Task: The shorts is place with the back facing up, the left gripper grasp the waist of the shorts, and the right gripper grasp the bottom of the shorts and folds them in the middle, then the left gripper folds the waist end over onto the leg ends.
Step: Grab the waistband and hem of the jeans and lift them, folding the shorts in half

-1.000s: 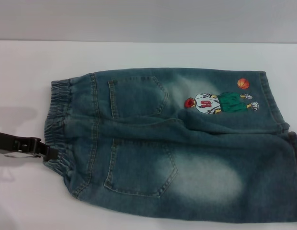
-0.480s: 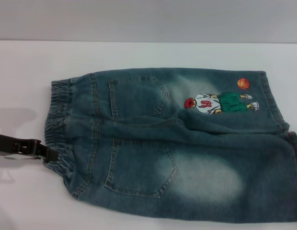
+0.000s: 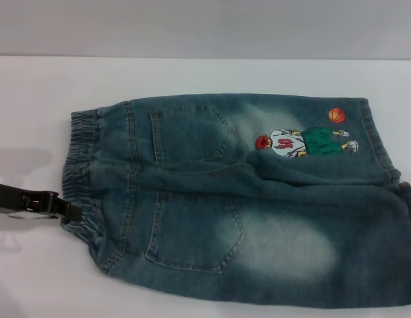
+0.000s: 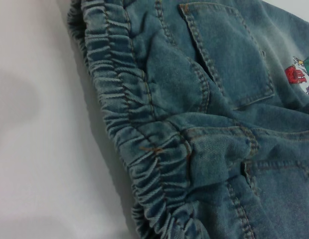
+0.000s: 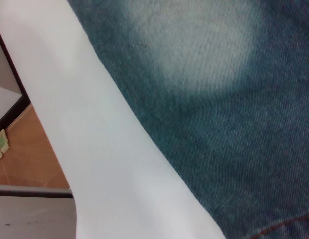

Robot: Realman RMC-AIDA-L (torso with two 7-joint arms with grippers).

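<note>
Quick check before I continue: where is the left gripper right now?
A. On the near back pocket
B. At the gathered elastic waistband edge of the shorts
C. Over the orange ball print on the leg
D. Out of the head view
B: in the head view the left gripper reaches in from the robot's left and meets the waist of the shorts; the back pockets lie farther in.
</note>
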